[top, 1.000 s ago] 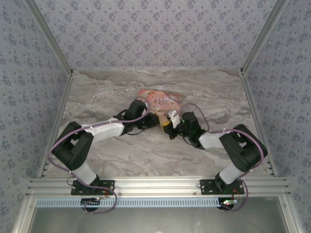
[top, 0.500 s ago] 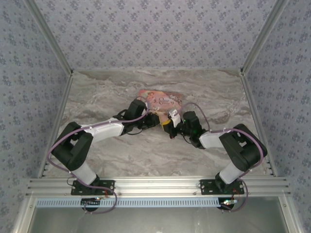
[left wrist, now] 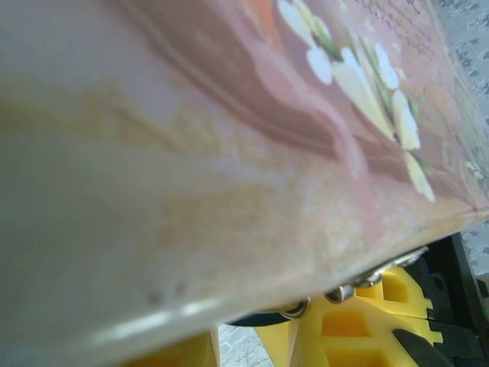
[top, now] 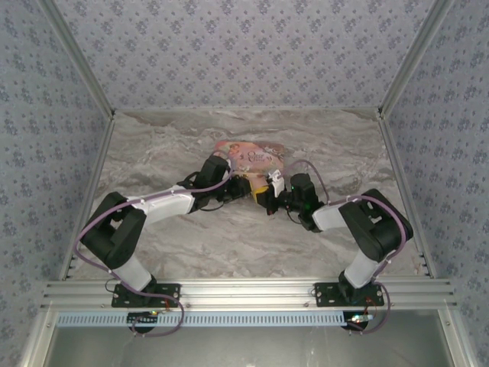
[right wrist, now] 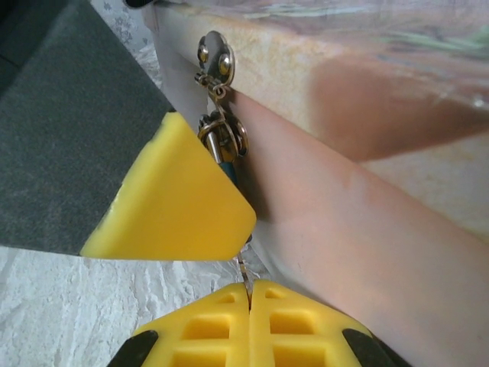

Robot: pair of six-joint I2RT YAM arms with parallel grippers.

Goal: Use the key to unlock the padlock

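Jaws of the right gripper pinch the key, its tip just below the padlock, which hangs from the hasp of the shut pink box, contents hidden. Whether the left gripper's jaws clamp the padlock cannot be told. Unsteadied, the lock could swing, and the key might miss the keyhole or slip.

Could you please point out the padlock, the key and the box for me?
padlock (right wrist: 220, 142), right wrist view, silvery shackle.
key (right wrist: 243, 269), right wrist view, exposed sliver.
box (top: 257, 154), top view, printed lid.
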